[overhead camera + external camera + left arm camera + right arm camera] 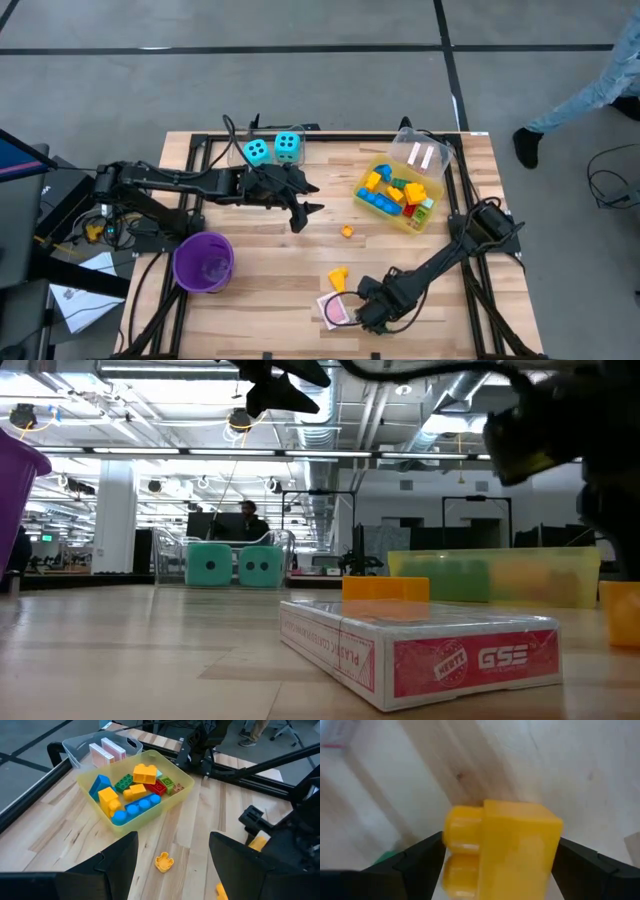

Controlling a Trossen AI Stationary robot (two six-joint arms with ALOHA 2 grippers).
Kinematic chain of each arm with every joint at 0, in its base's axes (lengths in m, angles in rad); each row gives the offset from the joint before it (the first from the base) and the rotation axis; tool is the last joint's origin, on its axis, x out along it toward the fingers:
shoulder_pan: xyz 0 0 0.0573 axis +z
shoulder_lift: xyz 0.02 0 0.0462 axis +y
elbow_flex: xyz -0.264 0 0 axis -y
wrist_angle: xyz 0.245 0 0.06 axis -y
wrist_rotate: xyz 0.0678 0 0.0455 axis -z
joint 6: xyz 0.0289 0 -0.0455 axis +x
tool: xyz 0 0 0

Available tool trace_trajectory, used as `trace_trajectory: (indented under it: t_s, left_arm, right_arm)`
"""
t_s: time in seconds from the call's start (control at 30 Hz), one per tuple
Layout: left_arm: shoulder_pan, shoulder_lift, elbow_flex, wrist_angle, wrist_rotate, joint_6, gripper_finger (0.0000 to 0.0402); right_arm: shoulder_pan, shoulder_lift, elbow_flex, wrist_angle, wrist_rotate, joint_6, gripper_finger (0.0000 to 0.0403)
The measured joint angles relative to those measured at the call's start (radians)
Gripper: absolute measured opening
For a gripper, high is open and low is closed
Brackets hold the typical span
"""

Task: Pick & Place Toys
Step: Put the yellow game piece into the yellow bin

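My right gripper (365, 305) points down at the near side of the table, open. A yellow brick (502, 850) lies on the wood under it and shows between its two fingers; it also sits at the right edge of the low view (622, 612). Just left of it lies a pink card box (335, 311). Beyond the box lie another yellow brick (338, 277) and a small orange piece (347, 231). My left gripper (308, 216) hangs open over the table's middle. Two cyan dice (272, 150) stand at the far edge.
A yellow bin (437, 215) holding several bricks stands at the far right, with a clear tub (420, 155) of pink cards behind it. A purple cup (203, 262) stands at the near left. A person's legs (580, 100) show beyond the table's far right corner.
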Motion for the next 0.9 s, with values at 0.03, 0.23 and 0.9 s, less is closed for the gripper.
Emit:
trace_trajectory:
  t_s: [0.03, 0.23, 0.9]
  left_arm:
    - [0.000, 0.000, 0.000, 0.000, 0.000, 0.000, 0.0242]
    - [0.000, 0.000, 0.000, 0.000, 0.000, 0.000, 0.0242]
    - [0.000, 0.000, 0.000, -0.001, 0.000, 0.000, 0.0242]
  right_arm:
    - [0.000, 0.000, -0.010, 0.010, -0.001, 0.000, 0.0322]
    - [-0.002, -0.001, -0.025, 0.029, 0.000, 0.001, 0.0314]
    - [-0.038, -0.131, -0.028, -0.144, 0.074, 0.170, 0.0255]
